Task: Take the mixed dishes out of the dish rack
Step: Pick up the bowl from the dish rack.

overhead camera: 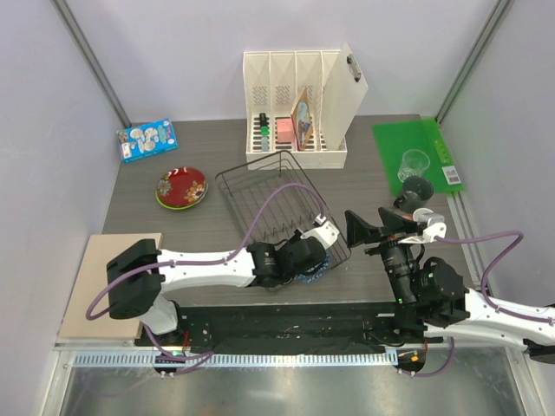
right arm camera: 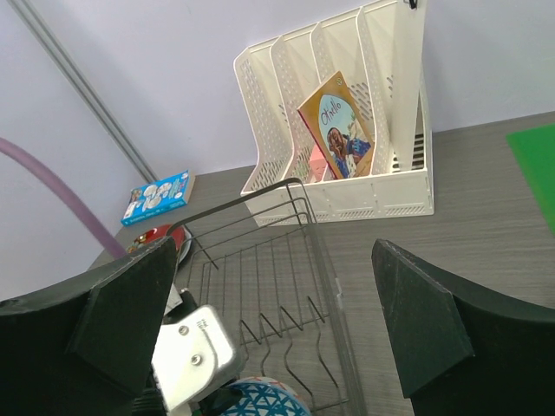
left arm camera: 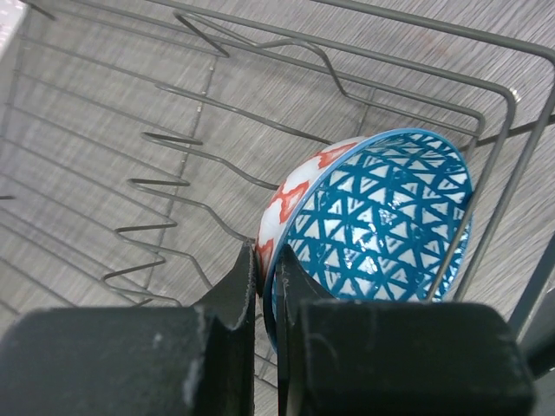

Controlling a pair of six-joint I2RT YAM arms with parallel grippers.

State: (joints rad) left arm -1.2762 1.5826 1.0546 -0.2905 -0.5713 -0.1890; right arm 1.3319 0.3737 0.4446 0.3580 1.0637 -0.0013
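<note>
Left wrist view: left gripper [left arm camera: 264, 267] pinches the rim of the bowl [left arm camera: 381, 217], which leans in a corner of the rack [left arm camera: 160, 183], right gripper [right arm camera: 273, 299] spread wide alongside; next, probably, a lift clear of the wires.

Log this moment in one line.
left end effector: shut on bowl rim | bowl: on edge in rack | right end effector: open, empty

Bright even light, faint shadows — left pincer [left arm camera: 267, 269] slightly blurred
</note>
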